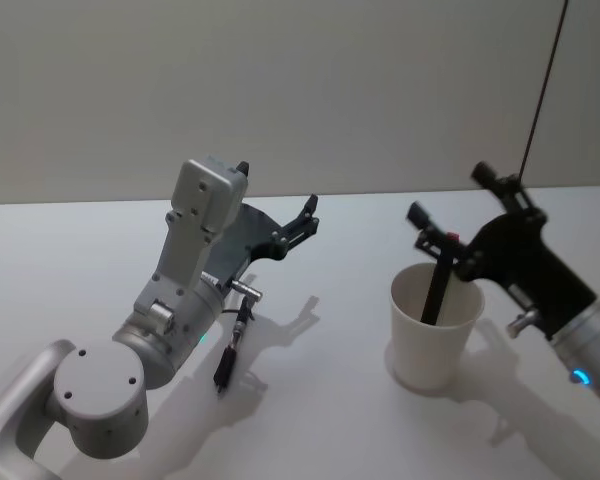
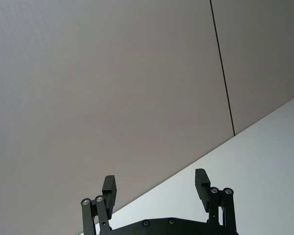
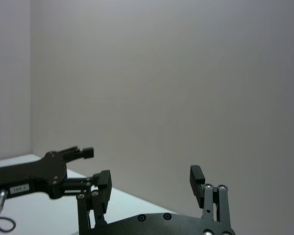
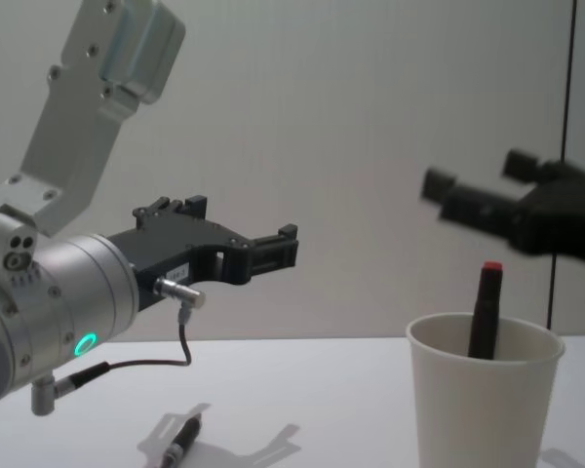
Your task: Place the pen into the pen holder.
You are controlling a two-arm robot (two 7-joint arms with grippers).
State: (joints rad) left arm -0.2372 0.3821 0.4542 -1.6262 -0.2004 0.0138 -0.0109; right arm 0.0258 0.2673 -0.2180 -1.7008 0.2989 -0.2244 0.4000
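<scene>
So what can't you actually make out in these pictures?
Chest view: the off-white paper cup hides the lower part of the black pen with a red tip.
Chest view: the bottom edge cuts off the cup's base.
Chest view: the right hand is blurred.
Head view: the slim dark thing beneath the left arm is too small to identify.

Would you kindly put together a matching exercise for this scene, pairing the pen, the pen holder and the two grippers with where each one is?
Things:
1. pen
2. pen holder
3. left gripper
4. right gripper

Places:
A. open, in the air just above the pen holder
B. standing on the white table
C. open, raised well off to the pen holder's left
D. standing inside the pen holder, red tip above the rim

Pairs: 1-D, 2-B, 3-C, 4-A.
</scene>
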